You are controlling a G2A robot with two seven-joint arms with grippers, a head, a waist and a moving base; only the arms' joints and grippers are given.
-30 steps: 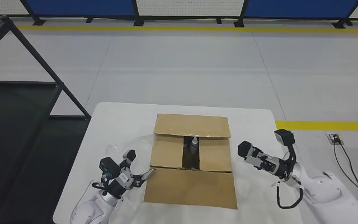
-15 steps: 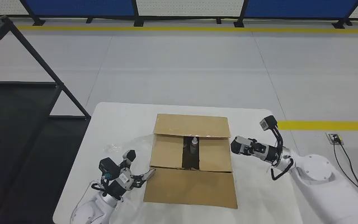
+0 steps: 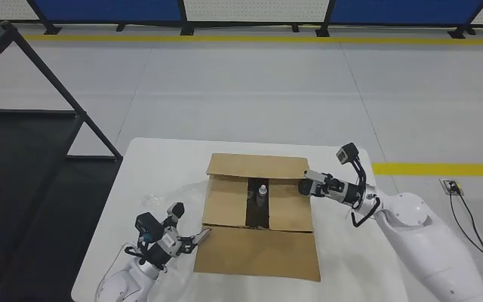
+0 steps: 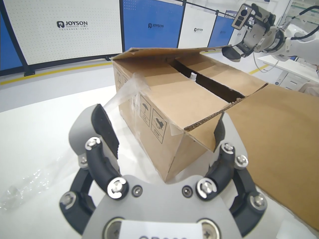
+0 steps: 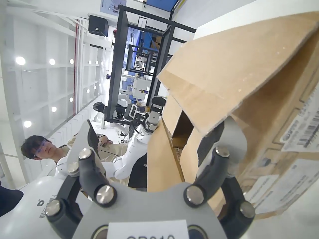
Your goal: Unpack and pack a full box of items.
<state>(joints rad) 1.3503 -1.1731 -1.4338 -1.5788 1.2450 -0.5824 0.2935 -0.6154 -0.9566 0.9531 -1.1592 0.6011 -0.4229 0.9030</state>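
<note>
A cardboard box (image 3: 226,204) stands mid-table. Its near flap (image 3: 256,255) lies flat toward me, the far flap (image 3: 259,168) is raised, and the two inner flaps are almost shut. In the gap between them shows a white-capped bottle (image 3: 262,191) (image 4: 192,76). My left gripper (image 3: 191,225) (image 4: 162,135) is open, with the box's near-left corner (image 4: 199,135) between its fingers (image 4: 104,128). My right gripper (image 3: 304,186) (image 5: 152,138) is open at the box's far-right corner, the edge of a flap (image 5: 211,123) against one finger (image 5: 215,140). The left wrist view has it under the far flap's tip (image 4: 234,53).
Crumpled clear film (image 3: 151,198) (image 4: 22,187) lies on the white table (image 3: 158,162) left of the box. A strip of clear tape (image 4: 129,88) hangs off the box's side. A black metal frame (image 3: 45,143) stands beyond the table's left edge.
My right arm has swung in from the table's right side to the box's far-right corner. The left arm and the box have stayed put.
</note>
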